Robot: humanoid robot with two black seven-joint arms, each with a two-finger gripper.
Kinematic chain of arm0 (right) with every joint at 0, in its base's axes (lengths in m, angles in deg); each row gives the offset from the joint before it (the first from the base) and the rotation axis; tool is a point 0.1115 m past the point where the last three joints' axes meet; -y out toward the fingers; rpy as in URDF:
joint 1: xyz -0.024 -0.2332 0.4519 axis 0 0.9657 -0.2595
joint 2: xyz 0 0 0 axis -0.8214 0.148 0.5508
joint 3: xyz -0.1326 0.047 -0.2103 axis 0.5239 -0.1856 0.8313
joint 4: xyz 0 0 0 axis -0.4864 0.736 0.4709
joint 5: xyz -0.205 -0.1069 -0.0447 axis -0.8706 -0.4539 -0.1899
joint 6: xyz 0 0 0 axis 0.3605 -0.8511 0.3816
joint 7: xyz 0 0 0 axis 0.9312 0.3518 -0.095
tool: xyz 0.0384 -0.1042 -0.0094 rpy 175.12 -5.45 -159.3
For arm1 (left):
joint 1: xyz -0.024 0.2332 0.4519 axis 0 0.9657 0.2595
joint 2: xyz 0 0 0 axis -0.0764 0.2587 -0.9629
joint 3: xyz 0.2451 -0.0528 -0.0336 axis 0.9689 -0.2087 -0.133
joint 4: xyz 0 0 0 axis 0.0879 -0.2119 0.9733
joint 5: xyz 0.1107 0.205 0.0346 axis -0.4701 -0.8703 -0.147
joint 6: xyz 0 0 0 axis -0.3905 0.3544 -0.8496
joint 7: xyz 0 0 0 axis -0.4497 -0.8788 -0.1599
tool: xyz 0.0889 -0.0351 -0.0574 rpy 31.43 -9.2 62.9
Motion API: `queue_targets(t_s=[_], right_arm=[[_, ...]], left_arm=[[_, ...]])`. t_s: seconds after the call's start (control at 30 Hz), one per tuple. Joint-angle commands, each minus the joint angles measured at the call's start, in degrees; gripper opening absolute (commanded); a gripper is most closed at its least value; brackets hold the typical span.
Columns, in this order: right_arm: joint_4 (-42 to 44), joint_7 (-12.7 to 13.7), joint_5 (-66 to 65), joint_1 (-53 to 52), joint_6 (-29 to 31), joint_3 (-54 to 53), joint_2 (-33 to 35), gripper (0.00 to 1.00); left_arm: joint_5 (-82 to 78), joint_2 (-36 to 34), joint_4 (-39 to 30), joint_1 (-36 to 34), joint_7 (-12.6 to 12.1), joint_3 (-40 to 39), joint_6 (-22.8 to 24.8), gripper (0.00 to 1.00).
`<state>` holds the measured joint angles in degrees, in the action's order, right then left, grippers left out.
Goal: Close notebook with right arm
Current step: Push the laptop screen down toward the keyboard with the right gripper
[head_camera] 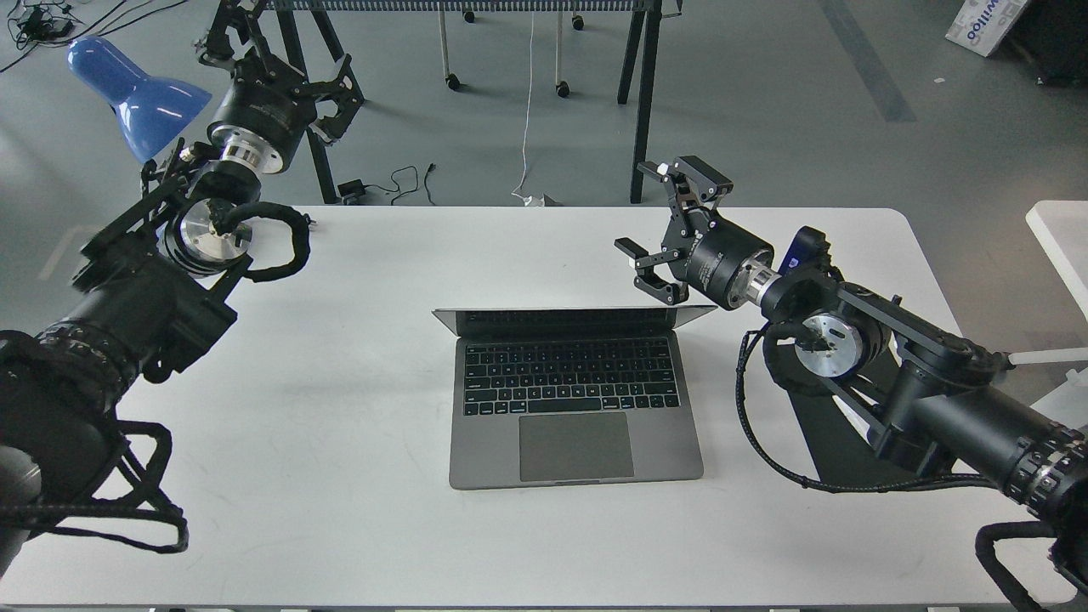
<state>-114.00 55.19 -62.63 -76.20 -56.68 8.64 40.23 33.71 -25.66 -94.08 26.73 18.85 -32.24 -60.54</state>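
Note:
The notebook [575, 399] lies open in the middle of the white table [340, 510]. Its keyboard and trackpad face up, and its lid stands at the back, seen almost edge-on. My right arm comes in from the right. Its right gripper [654, 223] is open and empty, hovering just above and behind the lid's top right corner, not touching it that I can see. My left gripper [285, 55] is open and empty, raised off the table's far left corner beside the blue lamp.
A blue lamp [136, 93] stands at the far left. A black mouse pad [820, 450] lies on the table under my right arm. Black trestle legs [642, 102] and cables stand on the floor behind the table.

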Motion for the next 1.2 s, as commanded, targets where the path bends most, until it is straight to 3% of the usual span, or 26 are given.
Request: queue_targets(t_s=[0.0,0.5,0.77,1.17], right_arm=[[-3.2,0.0,-0.1,2.4,0.0,0.0,2.5,1.00],[-2.7,-0.3,-4.5,9.3,0.0,3.7,2.3,1.00],[2.9,-0.2,-6.0,9.8,-1.6,7.5,-1.2,1.00],[-0.7,-0.4,-5.7,9.7,-2.2,5.7,-1.4,1.00]], left_arm=[[0.0,0.0,0.0,0.0,0.0,0.0,0.0,1.00],[0.0,0.0,0.0,0.0,0.0,0.0,0.0,1.00],[0.0,0.0,0.0,0.0,0.0,-0.1,0.0,1.00],[0.0,0.0,0.0,0.0,0.0,-0.1,0.0,1.00]])
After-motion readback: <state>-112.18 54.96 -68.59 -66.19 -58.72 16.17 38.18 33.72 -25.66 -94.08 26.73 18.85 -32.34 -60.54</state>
